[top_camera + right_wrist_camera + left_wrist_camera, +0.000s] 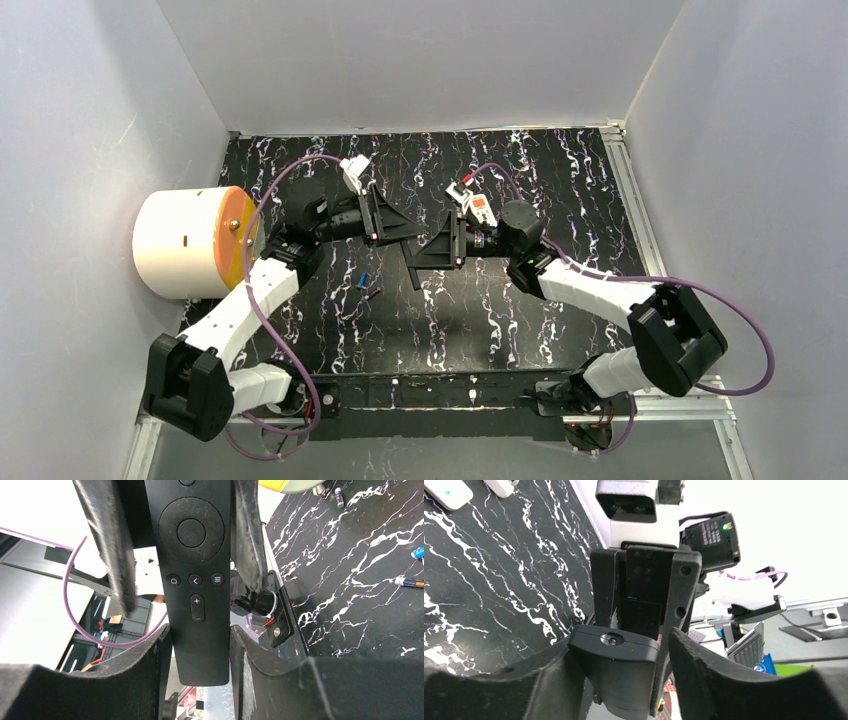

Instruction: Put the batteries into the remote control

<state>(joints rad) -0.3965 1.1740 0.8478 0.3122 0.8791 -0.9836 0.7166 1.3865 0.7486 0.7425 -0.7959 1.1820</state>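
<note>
The right pincer (200,630) is clamping the black remote control (192,535) by its long edges, with the buttons facing that pincer's camera, and is holding it off the desk (560,180). The left pincer (621,642) is flanking the remote's other end; I cannot tell whether it is pressing. A blue battery (363,279) and a dark battery (373,293) are lying on the desk near the left pincer, toward its arm's base, touching neither pincer.
</note>
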